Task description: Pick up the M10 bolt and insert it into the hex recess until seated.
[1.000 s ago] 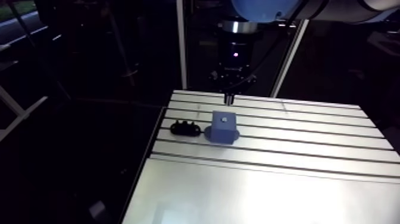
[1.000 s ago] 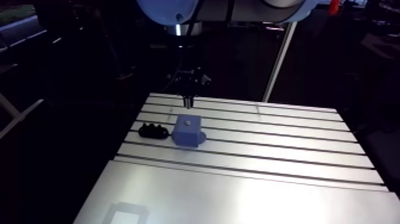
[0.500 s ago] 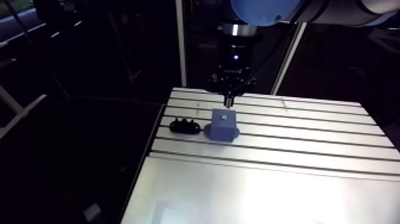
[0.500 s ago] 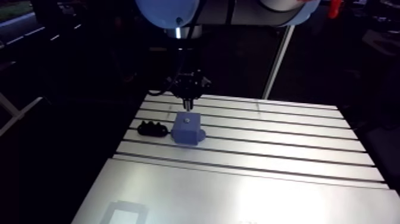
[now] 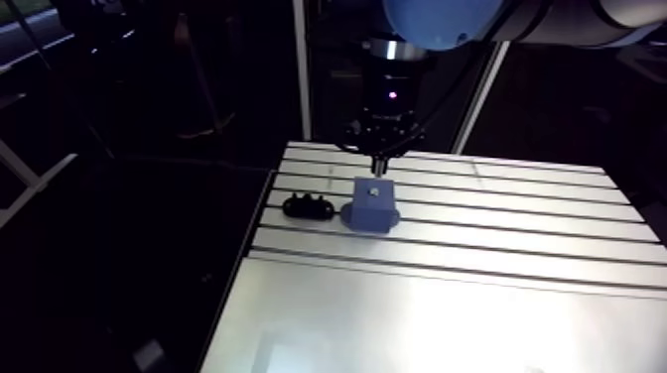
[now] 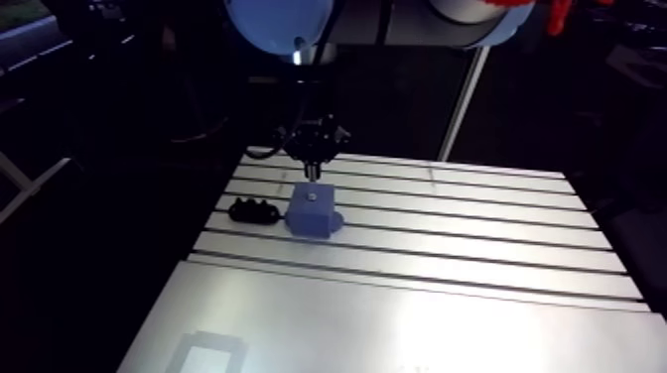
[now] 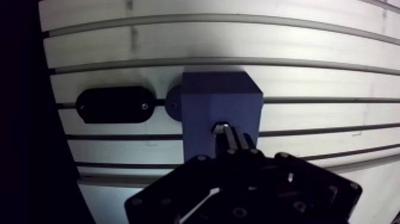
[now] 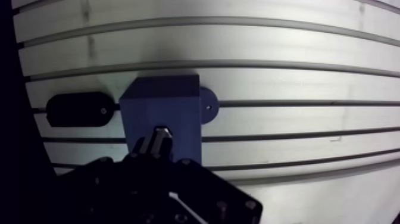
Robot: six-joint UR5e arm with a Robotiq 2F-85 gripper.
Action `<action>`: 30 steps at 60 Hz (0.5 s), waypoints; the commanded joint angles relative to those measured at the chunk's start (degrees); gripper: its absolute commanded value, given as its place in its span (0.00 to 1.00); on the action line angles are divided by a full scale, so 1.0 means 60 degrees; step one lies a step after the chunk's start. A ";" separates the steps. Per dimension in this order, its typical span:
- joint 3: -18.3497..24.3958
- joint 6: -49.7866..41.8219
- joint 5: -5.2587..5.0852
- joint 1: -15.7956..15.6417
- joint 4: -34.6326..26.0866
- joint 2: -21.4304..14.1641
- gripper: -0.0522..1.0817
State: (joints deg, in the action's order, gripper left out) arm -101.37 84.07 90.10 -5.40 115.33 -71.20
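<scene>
Gripper [image 7: 229, 140] hangs over the slotted table [image 7: 327, 71] and the blue block [image 7: 220, 104], its fingers still empty just above the M10 bolt [image 7: 221, 127] in the block's top [image 5: 374, 186]. I judge this is the approach to the bolt; next the gripper needs to go down around it and grip it.

Layout, arm view: the block [image 5: 371, 203] stands on the table [image 5: 447, 298] in its far left part, well clear of the near edge. It sits across one of the table's slots. A round foot [image 7: 172, 104] sticks out at the base on each side, along that slot. The oval piece [image 5: 309, 208] lies flat on the same slot line, left of the block, just beside the foot; I cannot tell if they touch.

My gripper [image 5: 378, 164] hangs directly above the block. Wrist view: the bolt [image 7: 221, 127], just beyond my fingertips and not held, sits in the middle of the block's top face.
</scene>
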 commanded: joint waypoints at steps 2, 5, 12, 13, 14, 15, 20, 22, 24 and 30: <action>-0.0045 0.0102 -0.0009 -0.0009 0.0049 0.0024 1.00; -0.0073 0.0102 -0.0009 -0.0009 0.0049 0.0078 1.00; -0.0089 0.0102 0.0005 -0.0021 0.0062 0.0112 1.00; -0.0090 0.0114 0.0005 -0.0023 0.0063 0.0112 1.00; -0.0090 0.0114 0.0005 -0.0023 0.0063 0.0112 1.00; -0.0090 0.0116 0.0005 -0.0023 0.0064 0.0125 1.00; -0.0090 0.0156 0.0005 -0.0063 0.0064 0.0183 1.00; -0.0090 0.0172 0.0005 -0.0067 0.0064 0.0198 1.00; -0.0090 0.0175 0.0005 -0.0067 0.0064 0.0200 1.00; -0.0090 0.0243 0.0005 -0.0082 0.0078 0.0215 1.00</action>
State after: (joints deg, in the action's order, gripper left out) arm -101.87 84.94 90.12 -5.69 115.71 -70.24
